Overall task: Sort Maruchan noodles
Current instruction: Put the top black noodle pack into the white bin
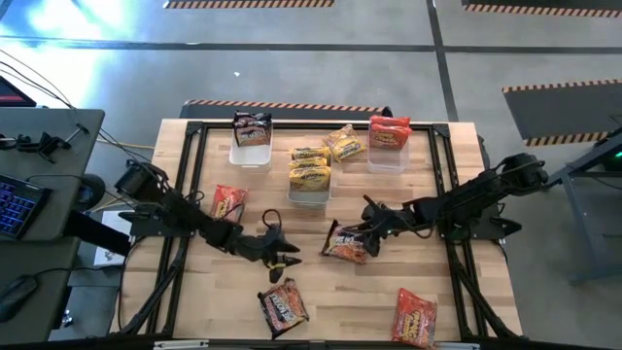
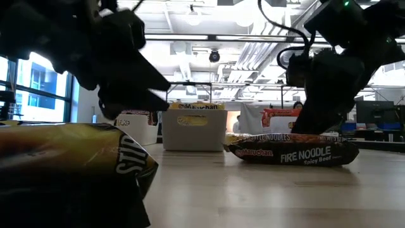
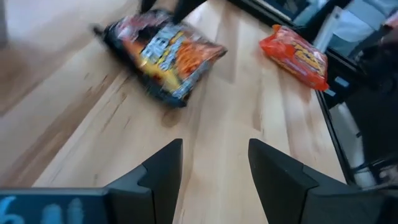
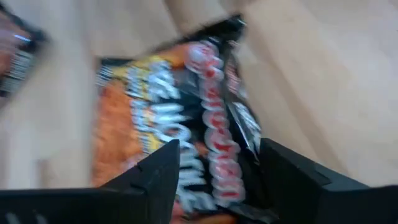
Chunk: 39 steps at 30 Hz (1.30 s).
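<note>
Several Maruchan packets show in the high view. Dark ones, yellow ones (image 1: 310,167) and red ones (image 1: 389,132) sit in three clear bins. Loose on the table lie a yellow packet (image 1: 346,144), two red ones (image 1: 228,202) (image 1: 416,318) and two dark ones (image 1: 283,306) (image 1: 344,244). My right gripper (image 1: 363,231) (image 4: 217,180) is open, down at the middle dark packet (image 4: 155,118) (image 2: 297,152), which lies flat. My left gripper (image 1: 281,255) (image 3: 214,168) is open over bare wood, between the two loose dark packets. My right gripper comes slanting down from the table's right, its two fingers (image 4: 163,171) standing either side of a raised black edge of the dark packet (image 4: 214,124). The packet lies flat on the table. I cannot tell whether the fingers touch it.
The three clear bins (image 1: 250,154) (image 1: 309,192) (image 1: 387,158) stand in a row at the table's far side. A black frame (image 1: 185,185) runs around the tabletop. Bare wood lies at the near middle (image 1: 340,301). A desk with a keyboard (image 1: 19,209) stands off the left edge.
</note>
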### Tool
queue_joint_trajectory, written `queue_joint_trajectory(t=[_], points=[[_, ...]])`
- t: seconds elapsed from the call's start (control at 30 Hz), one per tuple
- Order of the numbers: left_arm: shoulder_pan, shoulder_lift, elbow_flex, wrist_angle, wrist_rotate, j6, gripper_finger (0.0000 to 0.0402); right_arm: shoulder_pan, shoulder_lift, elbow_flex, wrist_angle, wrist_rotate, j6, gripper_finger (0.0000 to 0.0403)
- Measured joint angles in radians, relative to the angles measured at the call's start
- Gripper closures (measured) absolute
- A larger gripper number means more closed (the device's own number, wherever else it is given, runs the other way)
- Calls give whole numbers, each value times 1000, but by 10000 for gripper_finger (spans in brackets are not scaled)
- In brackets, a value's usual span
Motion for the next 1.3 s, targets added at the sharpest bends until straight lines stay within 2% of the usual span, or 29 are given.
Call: queue_joint_trajectory(t=[0.13, 0.4, 0.53, 0.63, 0.87, 0.97, 1.07, 1.23, 1.3], points=[[36, 0, 0, -23, 24, -78, 227, 0, 0, -13, 46, -41, 0, 232], [74, 0, 0, -13, 34, -81, 219, 0, 0, -14, 65, -20, -19, 285], [92, 0, 0, -13, 42, -81, 212, 1, 22, -14, 95, -19, -21, 298], [108, 0, 0, -13, 74, -84, 206, 9, 76, -4, 123, -16, -45, 290], [116, 0, 0, -14, 86, -72, 199, 6, 201, 63, 176, -13, -45, 218], [119, 0, 0, -20, 86, -73, 199, 8, 237, 94, 201, -38, -80, 217], [130, 0, 0, -32, 110, -83, 199, 24, 251, 141, 184, -44, -165, 251], [150, 0, 0, -71, 146, -99, 198, 50, 252, 221, 179, -47, -293, 367], [158, 0, 0, -80, 175, -100, 197, 60, 256, 246, 168, -44, -336, 393]])
